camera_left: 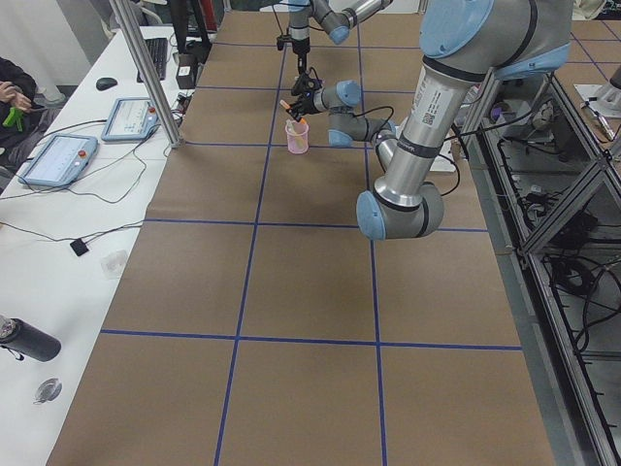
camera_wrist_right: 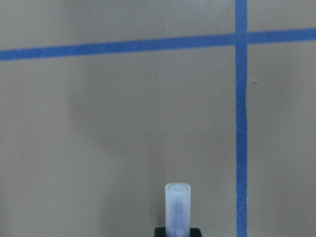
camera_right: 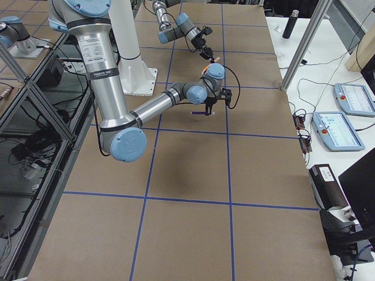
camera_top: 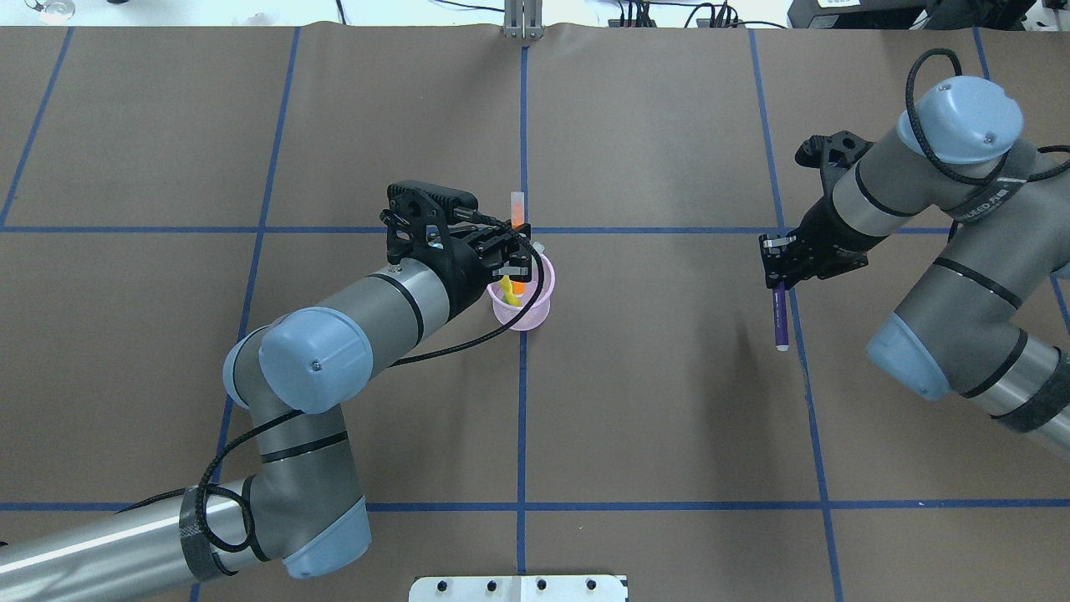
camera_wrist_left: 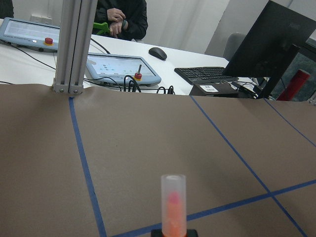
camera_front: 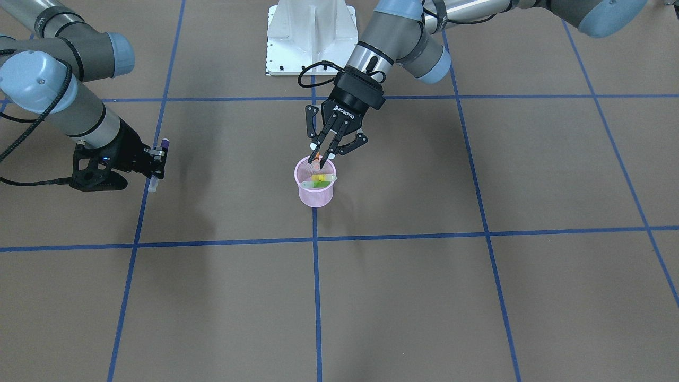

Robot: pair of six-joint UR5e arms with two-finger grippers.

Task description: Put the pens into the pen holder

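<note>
The pink mesh pen holder [camera_top: 525, 311] stands near the table's middle, also in the front view [camera_front: 316, 195]. A green and a yellowish pen [camera_front: 319, 182] lie inside it. My left gripper [camera_top: 517, 264] is shut on an orange pen [camera_top: 517, 216], holding it over the cup's rim with its lower end inside; the left wrist view shows its pale cap [camera_wrist_left: 173, 202]. My right gripper [camera_top: 778, 272] is shut on a purple pen [camera_top: 780, 322] and holds it off to the side above the table, far from the cup. The purple pen's pale cap shows in the right wrist view [camera_wrist_right: 177, 205].
Blue tape lines [camera_top: 522, 418] divide the brown table into squares. The white robot base [camera_front: 310, 37] stands behind the cup. Operators' desks with tablets [camera_wrist_left: 121, 69] and a monitor lie beyond the table's far edge.
</note>
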